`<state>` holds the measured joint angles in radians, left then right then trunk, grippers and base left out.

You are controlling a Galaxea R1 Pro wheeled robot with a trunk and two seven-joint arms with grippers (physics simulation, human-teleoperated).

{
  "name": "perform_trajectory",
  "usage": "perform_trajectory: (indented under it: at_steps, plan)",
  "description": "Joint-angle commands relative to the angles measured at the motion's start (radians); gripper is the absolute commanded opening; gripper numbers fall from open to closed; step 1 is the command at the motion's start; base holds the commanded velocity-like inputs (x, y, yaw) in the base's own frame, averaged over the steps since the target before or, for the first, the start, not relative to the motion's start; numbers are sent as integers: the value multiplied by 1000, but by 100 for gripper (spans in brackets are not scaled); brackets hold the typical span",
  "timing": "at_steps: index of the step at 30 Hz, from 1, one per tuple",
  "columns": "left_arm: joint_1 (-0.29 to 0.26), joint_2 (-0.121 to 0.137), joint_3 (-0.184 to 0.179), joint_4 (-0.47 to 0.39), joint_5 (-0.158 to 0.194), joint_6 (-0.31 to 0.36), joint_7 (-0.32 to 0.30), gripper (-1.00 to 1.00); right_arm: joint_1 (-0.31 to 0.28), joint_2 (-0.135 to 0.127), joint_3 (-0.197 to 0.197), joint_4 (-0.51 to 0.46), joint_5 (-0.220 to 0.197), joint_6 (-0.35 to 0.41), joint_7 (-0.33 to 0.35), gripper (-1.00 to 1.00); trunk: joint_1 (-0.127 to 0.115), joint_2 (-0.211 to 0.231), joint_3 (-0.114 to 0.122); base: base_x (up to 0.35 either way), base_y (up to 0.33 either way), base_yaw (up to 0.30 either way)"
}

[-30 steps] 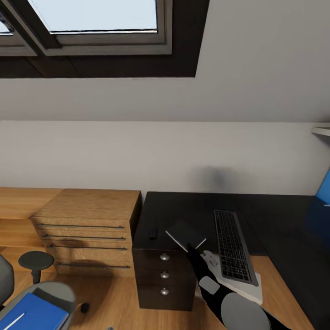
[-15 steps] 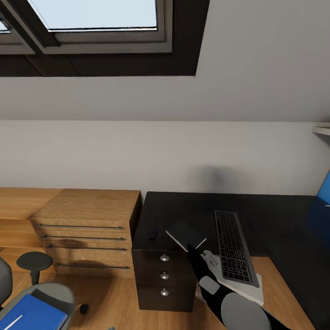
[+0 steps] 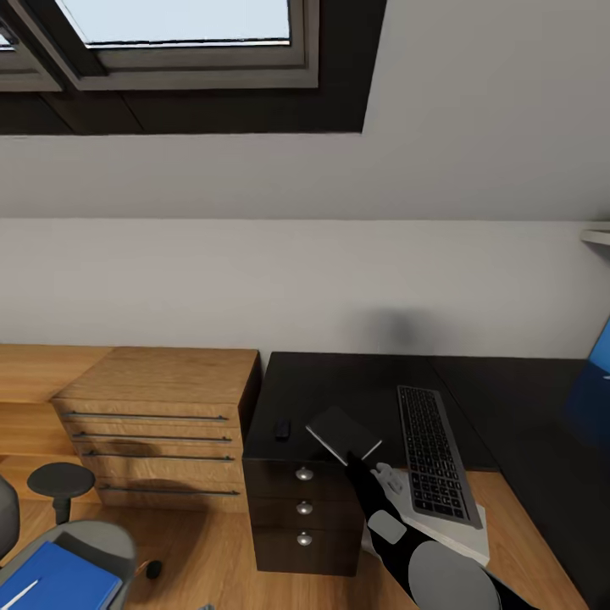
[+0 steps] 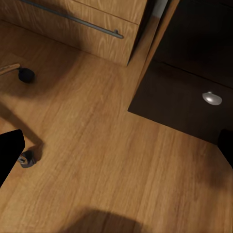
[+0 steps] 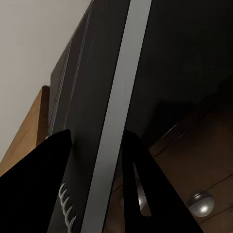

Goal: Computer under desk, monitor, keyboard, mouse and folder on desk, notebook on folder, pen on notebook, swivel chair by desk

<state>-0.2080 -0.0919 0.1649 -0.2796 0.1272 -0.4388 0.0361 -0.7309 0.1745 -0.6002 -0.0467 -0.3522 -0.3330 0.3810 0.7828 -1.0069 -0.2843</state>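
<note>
Head view, one notebook [image 3: 343, 433], one keyboard [image 3: 433, 453]

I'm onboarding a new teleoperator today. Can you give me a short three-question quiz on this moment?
1. True or false: the right end effector grips the notebook by its edge.
2. Where does the blue folder lie? A) on the desk B) on the chair seat C) on the floor
3. Fill in: the small black mouse sits on the black desk, between the notebook and the light-wood ____.

Key: 1 true. 2 B, on the grey chair, with a white pen on it. 3 drawer chest.
</note>
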Motion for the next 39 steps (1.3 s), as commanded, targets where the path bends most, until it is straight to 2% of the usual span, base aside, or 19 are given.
perform_trajectory:
  at_steps: [1, 10, 39]
  plan:
    - [-1, 0, -2, 0, 8, -3, 1, 100, 0, 0, 2, 1, -10, -1, 6, -100, 4, -8, -4, 0, 0, 0]
    - [-1, 0, -1, 0, 8, -3, 1, 100, -1, 0, 2, 1, -10, -1, 6, -100, 39, -71, -33, 0, 0, 0]
    - [-1, 3, -1, 0, 9, -3, 1, 100, -1, 0, 2, 0, -10, -2, -31, -100, 39, -71, -33, -29, 0, 0]
